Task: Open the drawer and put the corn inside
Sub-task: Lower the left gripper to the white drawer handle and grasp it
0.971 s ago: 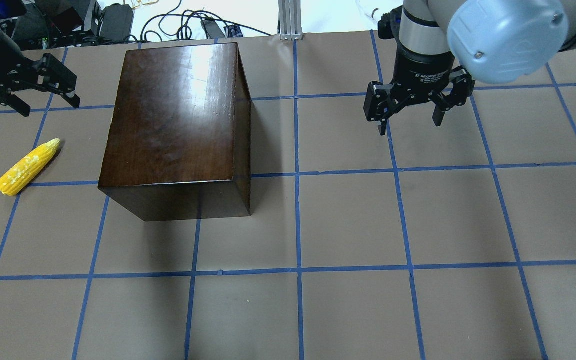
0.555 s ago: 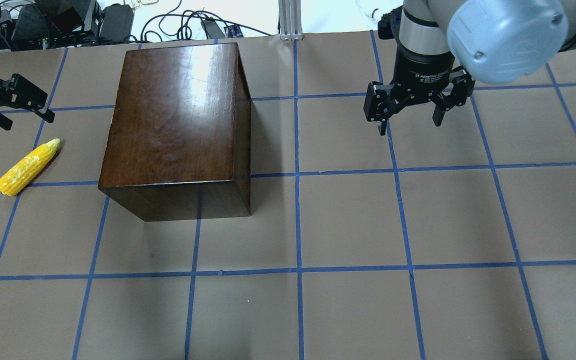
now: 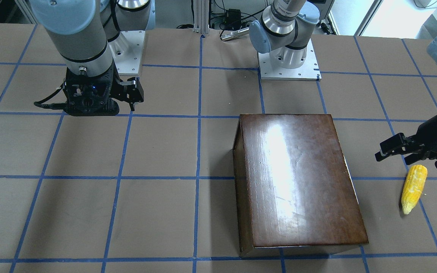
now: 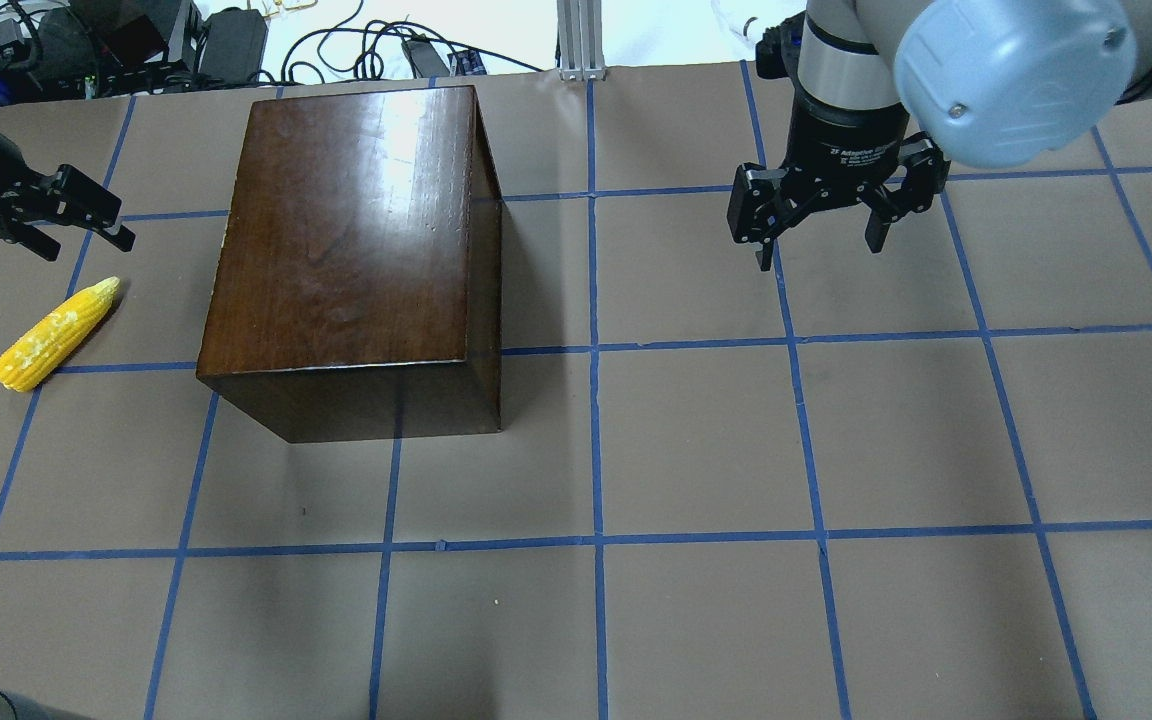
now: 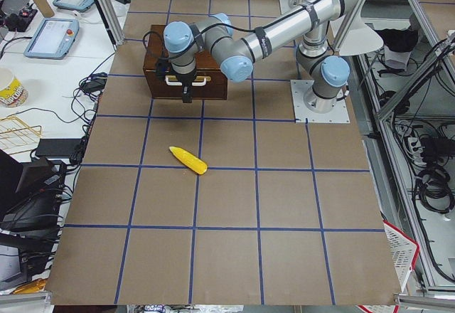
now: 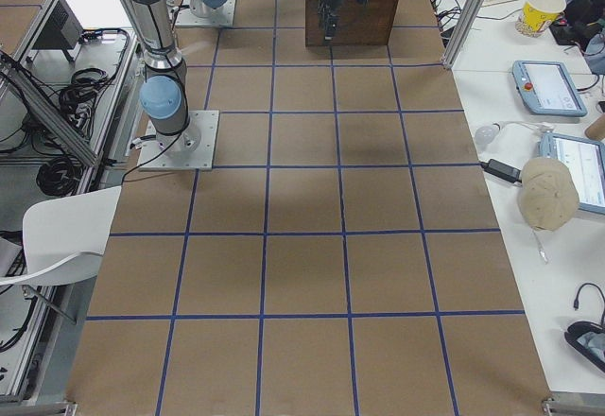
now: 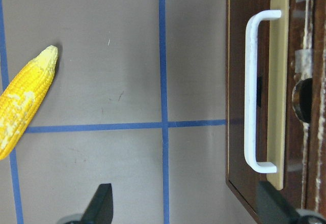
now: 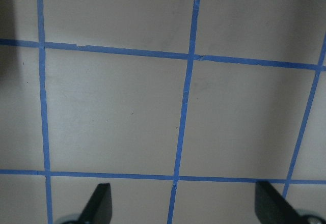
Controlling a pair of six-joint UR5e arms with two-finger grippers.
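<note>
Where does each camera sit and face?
Front-facing: across the table, facing the robot; left end effector near corn.
Overhead: behind the robot, looking down; right end effector, box.
Exterior left: robot's-left table end; left arm nearest.
Exterior right: opposite end; right arm nearest.
Left wrist: down on corn, drawer; fingertips.
Right wrist: down on taped table; fingertips.
Shared: front-facing and overhead both show corn.

Right gripper (image 4: 820, 250), 1 o'clock in overhead view: white print on its black body, "Adaptive" readable, remainder too small; yellow paper cup (image 5: 9, 89), 9 o'clock in exterior left view: lettering blurred; nothing else legible
</note>
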